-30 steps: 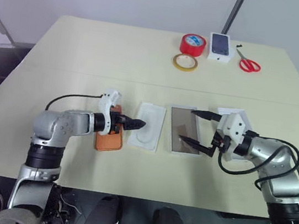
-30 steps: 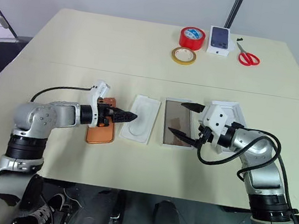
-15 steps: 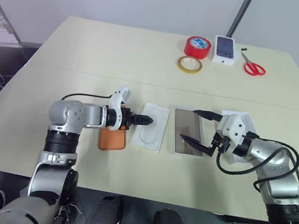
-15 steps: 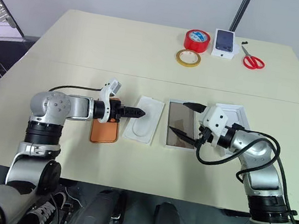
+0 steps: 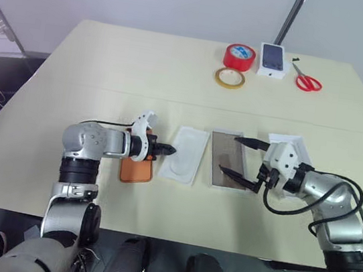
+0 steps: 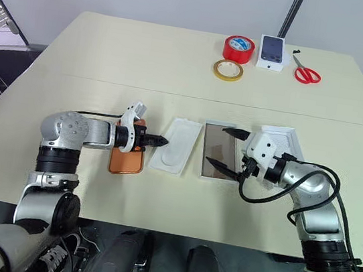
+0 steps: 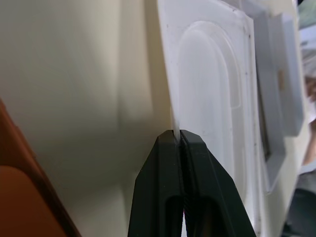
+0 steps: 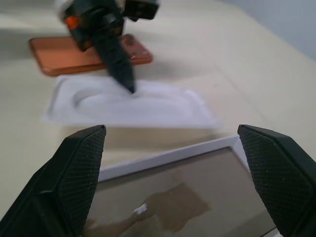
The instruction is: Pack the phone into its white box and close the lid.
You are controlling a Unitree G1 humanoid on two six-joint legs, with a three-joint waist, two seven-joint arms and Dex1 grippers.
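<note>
the left gripper [image 7: 178,134] jaws are pressed shut on the edge of the white moulded insert with an oval recess [image 5: 186,154]; the right gripper [image 5: 241,160] jaws are held wide open, empty, over the shallow white cardboard box [image 5: 226,158], at 3 o'clock of the insert.

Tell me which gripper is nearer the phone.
Left. The left gripper is shut on the white insert's edge, just beside the phone. The right gripper is open over the white box, beyond the insert.

I saw the phone [image 5: 138,168] was orange-copper, the insert [image 5: 186,154] plain white, the box [image 5: 227,160] white with a brownish-grey floor, and the lid [image 5: 295,146] all white. My table [image 5: 110,65] was pale cream; both tape rolls differed, red [image 5: 239,56] and yellow [image 5: 230,78]; the scissors [image 5: 307,80] had red handles.
</note>
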